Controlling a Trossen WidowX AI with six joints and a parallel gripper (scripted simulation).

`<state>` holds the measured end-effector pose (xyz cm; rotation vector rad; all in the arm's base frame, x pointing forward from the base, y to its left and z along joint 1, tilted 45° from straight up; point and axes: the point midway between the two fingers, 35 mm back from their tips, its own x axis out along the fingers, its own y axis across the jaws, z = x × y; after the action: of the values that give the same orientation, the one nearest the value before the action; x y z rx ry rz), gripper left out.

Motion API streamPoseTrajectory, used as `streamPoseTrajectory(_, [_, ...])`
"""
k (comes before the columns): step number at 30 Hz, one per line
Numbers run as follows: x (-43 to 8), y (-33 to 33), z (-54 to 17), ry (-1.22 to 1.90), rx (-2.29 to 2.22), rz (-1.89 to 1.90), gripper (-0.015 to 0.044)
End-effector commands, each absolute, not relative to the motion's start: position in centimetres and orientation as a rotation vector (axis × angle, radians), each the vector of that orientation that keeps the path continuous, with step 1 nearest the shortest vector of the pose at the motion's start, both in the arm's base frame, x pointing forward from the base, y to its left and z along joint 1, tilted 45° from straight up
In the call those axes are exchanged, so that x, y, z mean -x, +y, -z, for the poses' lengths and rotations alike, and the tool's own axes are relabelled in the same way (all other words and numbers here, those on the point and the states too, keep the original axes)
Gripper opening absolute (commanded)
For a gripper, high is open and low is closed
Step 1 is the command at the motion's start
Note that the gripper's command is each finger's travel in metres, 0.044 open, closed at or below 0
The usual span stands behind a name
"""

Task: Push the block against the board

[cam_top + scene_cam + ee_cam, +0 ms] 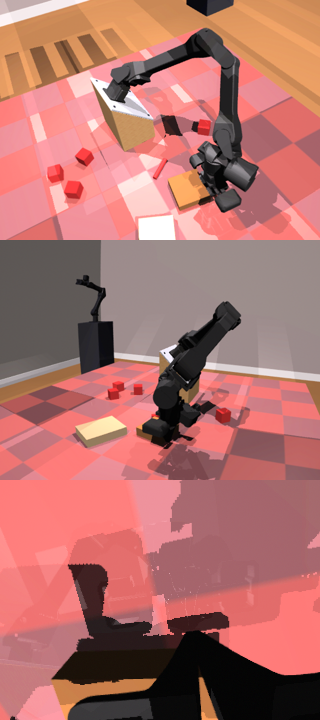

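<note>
The square block [184,189] [140,429] [100,690] is a flat orange slab on the checkered floor. The board [156,227] [100,429] is a longer cream slab lying in front and to the left of it, with a gap between them. My gripper [210,191] [160,434] [192,641] is shut and empty. It is down at floor level, pressed against the block's right side, the side away from the board. In the wrist view the fingers hide much of the block. In the exterior view the arm hides most of the block.
The arm's wooden pedestal [129,124] stands behind. A red cylinder [160,168] lies left of the block. Red cubes lie at the left [84,156] [55,172] [73,189], and one more [204,127] behind the arm. A black pedestal [95,345] with another arm stands far back.
</note>
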<state>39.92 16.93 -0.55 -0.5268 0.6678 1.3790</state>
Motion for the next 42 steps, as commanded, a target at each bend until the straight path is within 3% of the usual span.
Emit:
streamPoseTrajectory(1, [-39.6, 16.6, 1.4, 0.678, 0.526, -1.385, 0.0])
streamPoseTrajectory(42, [-39.1, 14.1, 3.9, 0.681, 0.527, -1.385, 0.0])
